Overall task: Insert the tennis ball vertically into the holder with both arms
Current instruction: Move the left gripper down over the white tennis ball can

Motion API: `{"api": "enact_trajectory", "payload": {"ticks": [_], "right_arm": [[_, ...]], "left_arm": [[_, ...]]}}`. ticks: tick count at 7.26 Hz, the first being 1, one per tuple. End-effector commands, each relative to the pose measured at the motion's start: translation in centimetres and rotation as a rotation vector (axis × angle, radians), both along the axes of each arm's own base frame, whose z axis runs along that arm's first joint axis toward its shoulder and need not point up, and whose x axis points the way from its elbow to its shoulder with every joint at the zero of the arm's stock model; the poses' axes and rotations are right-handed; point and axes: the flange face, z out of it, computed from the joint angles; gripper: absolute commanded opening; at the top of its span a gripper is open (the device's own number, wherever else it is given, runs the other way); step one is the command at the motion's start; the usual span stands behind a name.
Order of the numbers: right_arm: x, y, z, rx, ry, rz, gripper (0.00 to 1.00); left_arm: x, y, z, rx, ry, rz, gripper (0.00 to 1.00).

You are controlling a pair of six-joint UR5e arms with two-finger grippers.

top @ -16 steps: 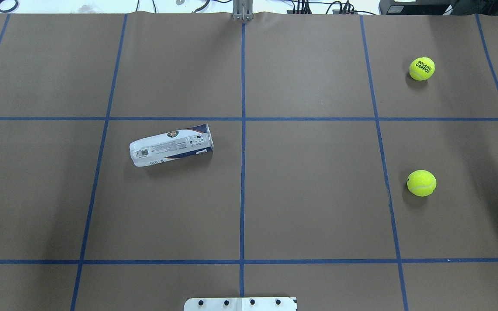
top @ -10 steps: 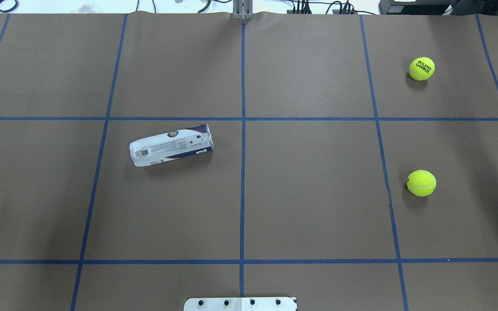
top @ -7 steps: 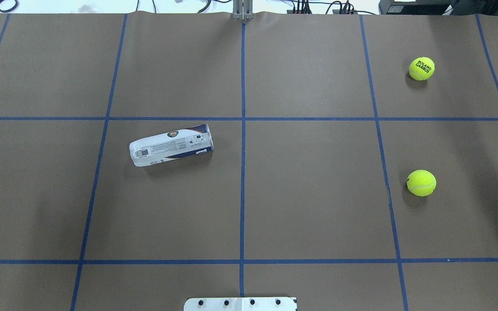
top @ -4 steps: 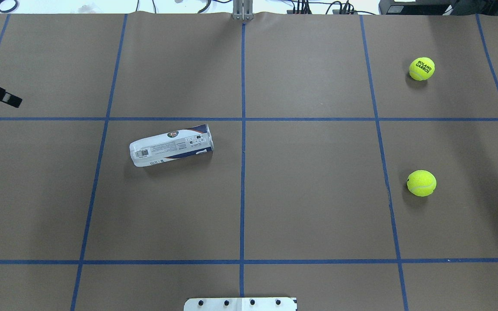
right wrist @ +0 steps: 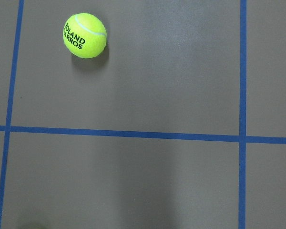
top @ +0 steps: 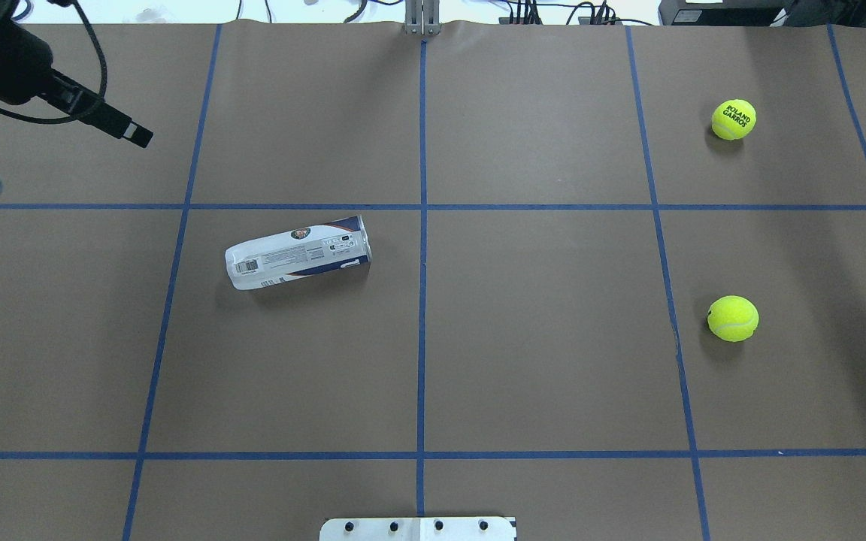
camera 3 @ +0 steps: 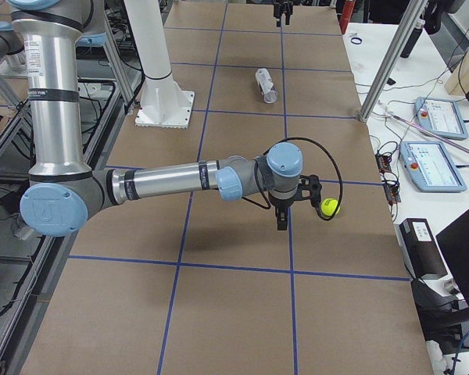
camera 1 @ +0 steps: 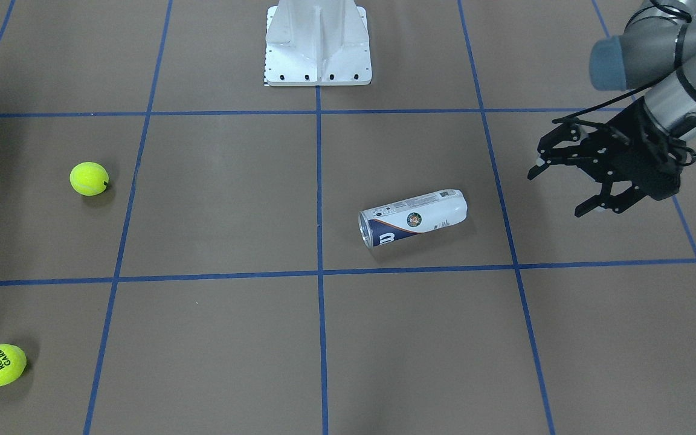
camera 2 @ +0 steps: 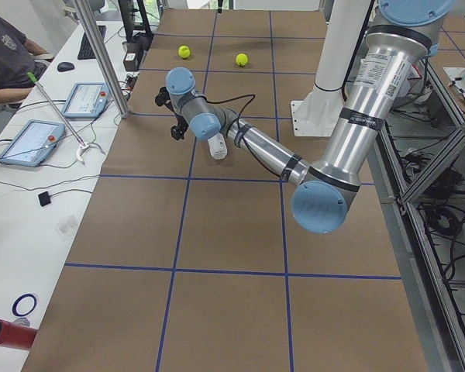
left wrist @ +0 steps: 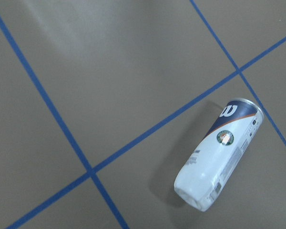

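The holder (top: 298, 252) lies on its side left of the table's middle, silver rim toward the centre line; it also shows in the front view (camera 1: 411, 217) and the left wrist view (left wrist: 219, 155). Two yellow tennis balls rest at the right: a printed one (top: 734, 120) at the back and a plain one (top: 733, 318) nearer me. My left gripper (camera 1: 556, 192) is open and empty, in the air beyond the holder's closed end. My right gripper (camera 3: 297, 201) hangs beside the printed ball (camera 3: 328, 207); it is open. Its wrist view shows that ball (right wrist: 84, 36).
The white base pedestal (camera 1: 318, 45) stands at my edge of the table. Blue tape lines (top: 422, 300) divide the brown table cover into squares. Tablets (camera 2: 27, 142) and cables lie on the side bench beyond the table's far edge.
My left arm has come in from the overhead view's left edge and moved further over the table. The right gripper tip left that view's right edge. Holder and balls have not moved.
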Motion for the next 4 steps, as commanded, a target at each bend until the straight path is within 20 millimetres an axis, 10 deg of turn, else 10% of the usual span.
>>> {"api": "enact_trajectory", "payload": {"ticks": [1,4], "right_arm": [[0.0,0.2,-0.1,-0.001,-0.009,-0.002,0.99],[-1.0,0.4,-2.5,0.061,0.005,-0.019,0.99]], "left_arm": [[5.5,0.5,-2.8,0.028,0.003,0.045,0.98],[13.9,2.0,-5.7,0.234,-0.007,0.228,0.98]]}}
